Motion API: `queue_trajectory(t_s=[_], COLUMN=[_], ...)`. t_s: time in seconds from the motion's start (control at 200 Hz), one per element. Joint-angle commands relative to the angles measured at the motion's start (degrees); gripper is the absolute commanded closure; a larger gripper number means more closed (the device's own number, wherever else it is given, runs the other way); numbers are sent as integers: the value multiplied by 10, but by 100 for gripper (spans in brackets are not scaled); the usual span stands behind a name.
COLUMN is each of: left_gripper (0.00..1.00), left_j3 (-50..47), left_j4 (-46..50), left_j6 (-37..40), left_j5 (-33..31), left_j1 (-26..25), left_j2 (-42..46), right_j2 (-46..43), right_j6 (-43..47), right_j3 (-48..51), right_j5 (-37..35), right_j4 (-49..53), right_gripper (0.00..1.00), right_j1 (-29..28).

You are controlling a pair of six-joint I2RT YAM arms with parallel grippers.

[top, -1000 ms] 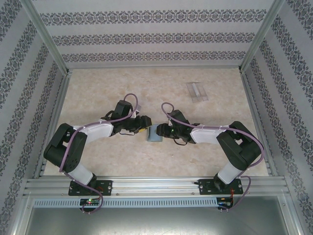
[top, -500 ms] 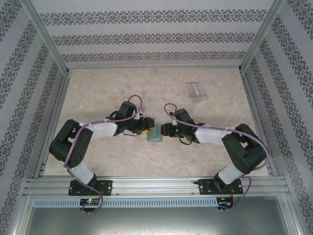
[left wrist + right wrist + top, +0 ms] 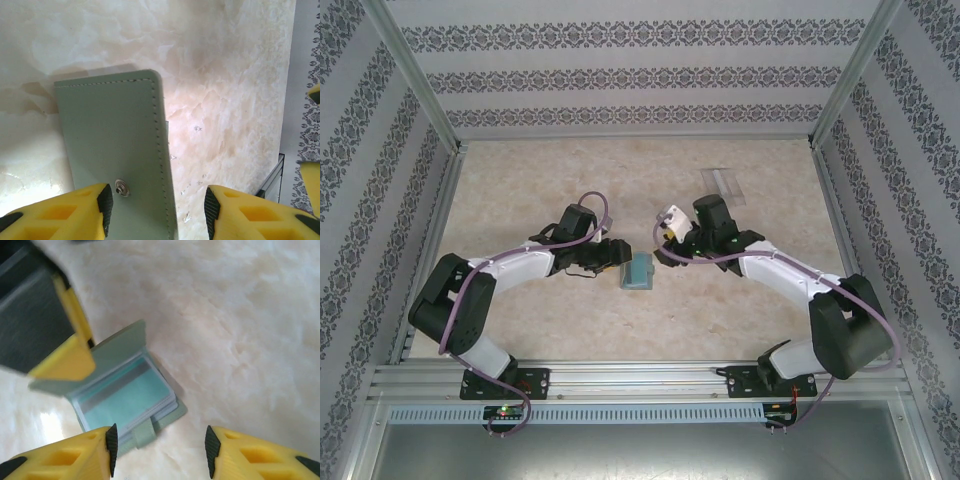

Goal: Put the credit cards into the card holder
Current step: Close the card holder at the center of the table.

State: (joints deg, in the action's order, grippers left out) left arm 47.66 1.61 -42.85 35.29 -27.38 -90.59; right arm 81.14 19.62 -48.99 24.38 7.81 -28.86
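The card holder point(image 3: 638, 272), a grey-green wallet, lies open on the table's middle. In the right wrist view its clear sleeves face up, and the top one holds a credit card point(image 3: 127, 397) showing a teal face with a grey stripe. The closing tab point(image 3: 145, 432) sticks out at the near edge. My left gripper point(image 3: 620, 256) is at the holder's left side, and one of its yellow fingers point(image 3: 65, 347) rests against the raised cover point(image 3: 110, 130). Its jaws point(image 3: 159, 212) stand open; the far pad is clear of the cover. My right gripper point(image 3: 666, 230) hangs open above and right of the holder, empty point(image 3: 160, 450).
A clear plastic box point(image 3: 722, 186) lies at the back right of the marble-patterned table point(image 3: 550, 190). Patterned walls and metal frame rails close in the sides. Bare tabletop stretches right of the holder.
My right gripper has pulled away from the card holder, risen and swung toward the back right, its jaws a little wider. My left gripper has stayed at the holder's cover.
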Motion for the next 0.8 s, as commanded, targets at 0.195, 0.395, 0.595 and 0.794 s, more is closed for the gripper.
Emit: queue_trajectory(t_s=[0.195, 0.395, 0.595, 0.794], left_gripper=[53, 54, 53, 54], left_j3=[2, 5, -12, -10], left_j4=[-26, -20, -37, -43], left_j6=[4, 12, 0, -4], left_j5=[27, 32, 27, 28], left_j1=[2, 4, 7, 7], left_j2=[-13, -17, -13, -24], right_j2=[90, 198, 224, 256], right_j6=[334, 335, 323, 347], right_j3=[-49, -110, -143, -172], right_j5=[-16, -35, -38, -73], right_j4=[124, 135, 153, 197], right_gripper=[43, 44, 41, 41], right_j1=[3, -14, -21, -50])
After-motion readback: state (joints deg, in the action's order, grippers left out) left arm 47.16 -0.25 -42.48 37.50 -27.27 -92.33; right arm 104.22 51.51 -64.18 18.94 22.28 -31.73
